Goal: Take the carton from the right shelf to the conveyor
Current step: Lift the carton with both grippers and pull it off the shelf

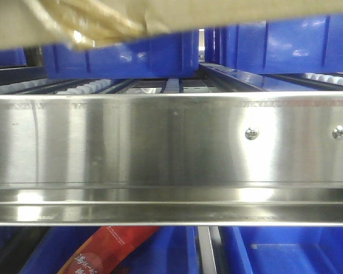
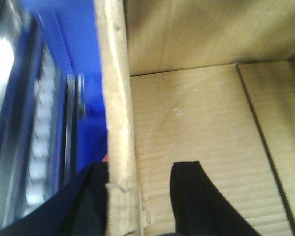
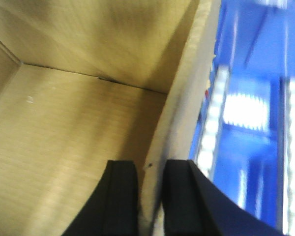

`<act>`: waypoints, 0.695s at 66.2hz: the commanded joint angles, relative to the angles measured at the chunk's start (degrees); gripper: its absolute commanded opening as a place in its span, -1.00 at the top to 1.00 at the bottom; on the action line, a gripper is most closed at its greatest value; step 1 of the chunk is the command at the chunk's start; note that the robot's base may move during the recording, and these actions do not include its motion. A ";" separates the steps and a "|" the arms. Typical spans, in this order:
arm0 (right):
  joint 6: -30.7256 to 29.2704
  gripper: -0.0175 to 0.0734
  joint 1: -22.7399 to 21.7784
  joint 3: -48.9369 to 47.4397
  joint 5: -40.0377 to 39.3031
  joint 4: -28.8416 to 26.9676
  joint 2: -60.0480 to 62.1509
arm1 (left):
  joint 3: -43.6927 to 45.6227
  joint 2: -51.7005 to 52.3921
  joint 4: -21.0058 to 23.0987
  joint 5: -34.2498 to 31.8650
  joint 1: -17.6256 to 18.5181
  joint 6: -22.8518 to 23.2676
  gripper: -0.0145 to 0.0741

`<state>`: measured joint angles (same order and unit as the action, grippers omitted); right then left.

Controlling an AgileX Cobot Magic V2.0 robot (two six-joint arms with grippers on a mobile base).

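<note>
Front-facing view is showing you the carton (image 1: 217, 11) hanging along the top of the frame, above the shelf's (image 1: 86, 88) shiny steel rail (image 1: 131, 142) and in front of the upper blue bins (image 1: 286, 45). Your right gripper (image 3: 150, 167) is pinching the carton's side wall between both fingers. Your left gripper (image 2: 140, 169) is straddling the opposite wall with its outer finger against it. A strip of cardboard is showing beside the inner finger, so I cannot tell whether it is clamping.

By my reading the pickup is under way. The carry and the set-down are remaining, and the conveyor is not appearing in any view.

Inside, the carton is showing only bare cardboard floor. Below the rail, the left bin (image 1: 51, 251) is holding a red packet (image 1: 111, 248). The right bin (image 1: 286, 251) is showing nothing in its visible part.
</note>
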<state>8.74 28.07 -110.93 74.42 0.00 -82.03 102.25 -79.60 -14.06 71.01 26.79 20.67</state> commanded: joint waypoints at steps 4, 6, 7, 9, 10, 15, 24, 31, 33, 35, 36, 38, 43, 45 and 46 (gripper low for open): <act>-0.87 0.76 -0.35 0.75 -4.46 0.00 0.87 | 0.04 1.06 1.82 -1.05 0.85 -0.99 0.70; -0.87 0.76 -0.35 0.75 -4.46 0.00 0.87 | 0.04 1.06 1.82 -1.05 0.85 -0.99 0.70; -0.87 0.76 -0.35 0.75 -4.46 0.00 0.87 | 0.04 1.06 1.82 -1.05 0.85 -0.99 0.70; -0.87 0.76 -0.35 0.75 -4.46 0.00 0.87 | 0.04 1.06 1.82 -1.05 0.85 -0.99 0.70; -0.87 0.76 -0.35 0.75 -4.46 0.00 0.87 | 0.04 1.06 1.82 -1.05 0.85 -0.99 0.70; -0.87 0.76 -0.35 0.75 -4.46 0.00 0.87 | 0.04 1.06 1.65 -1.05 0.85 -0.99 0.70; -0.87 0.76 -0.35 0.75 -4.46 0.00 0.87 | 0.04 1.06 1.65 -1.05 0.85 -0.99 0.70; -0.87 0.76 -0.35 0.75 -4.46 0.00 0.87 | 0.04 1.06 1.67 -1.05 0.85 -0.99 0.70; -0.87 0.76 -0.35 0.75 -4.46 0.00 0.87 | 0.04 1.06 1.67 -1.05 0.85 -0.99 0.70; -0.87 0.76 -0.35 0.75 -4.46 0.00 0.87 | 0.04 1.06 1.67 -1.05 0.85 -0.99 0.70; -0.87 0.76 -0.35 0.75 -4.46 0.00 0.87 | 0.04 1.06 1.67 -1.05 0.85 -0.99 0.70; -0.87 0.76 -0.35 0.75 -4.46 0.00 0.87 | 0.04 1.06 1.67 -1.05 0.85 -0.99 0.70; -0.87 0.76 -0.35 0.75 -4.46 0.00 0.87 | 0.04 1.06 1.67 -1.05 0.85 -0.99 0.70; -0.87 0.76 -0.35 0.75 -4.46 0.00 0.87 | 0.04 1.06 1.67 -1.05 0.85 -0.99 0.70; -0.87 0.76 -0.35 0.75 -4.55 0.00 0.87 | 0.04 1.06 1.67 -1.05 0.85 -0.99 0.70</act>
<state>8.54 28.07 -110.10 74.22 0.00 -82.03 102.19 -79.60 -14.41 71.23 26.79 21.24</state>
